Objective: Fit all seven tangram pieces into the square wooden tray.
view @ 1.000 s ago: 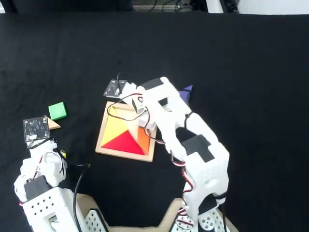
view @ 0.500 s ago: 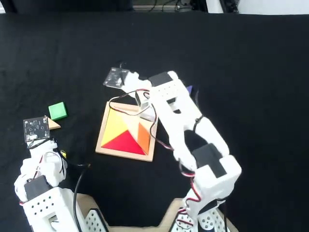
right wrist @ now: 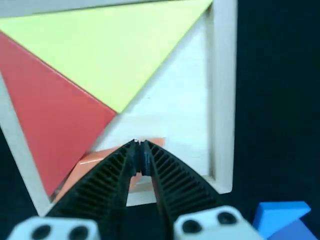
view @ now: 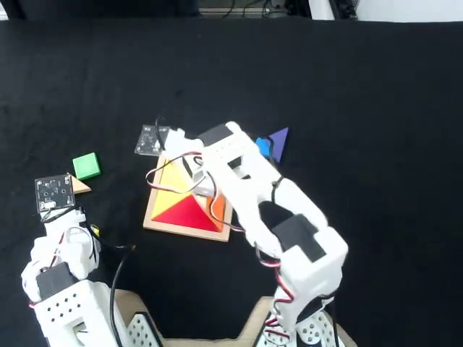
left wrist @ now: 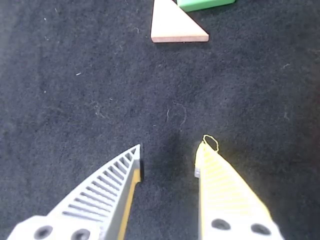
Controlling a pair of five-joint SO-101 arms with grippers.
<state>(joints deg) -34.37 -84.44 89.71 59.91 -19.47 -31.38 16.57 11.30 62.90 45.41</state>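
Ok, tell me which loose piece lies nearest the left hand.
The pale tan triangle, directly ahead of the left hand; the green square lies just beyond it.

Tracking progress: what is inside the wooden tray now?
Inside the tray lie a yellow triangle, a red triangle and an orange piece partly covered by the right gripper. Some floor shows bare; the orange piece's full shape is hidden.

The right claw [right wrist: 140, 145] has swung back over the tray [right wrist: 223, 100], uncovering the blue piece [view: 263, 147].
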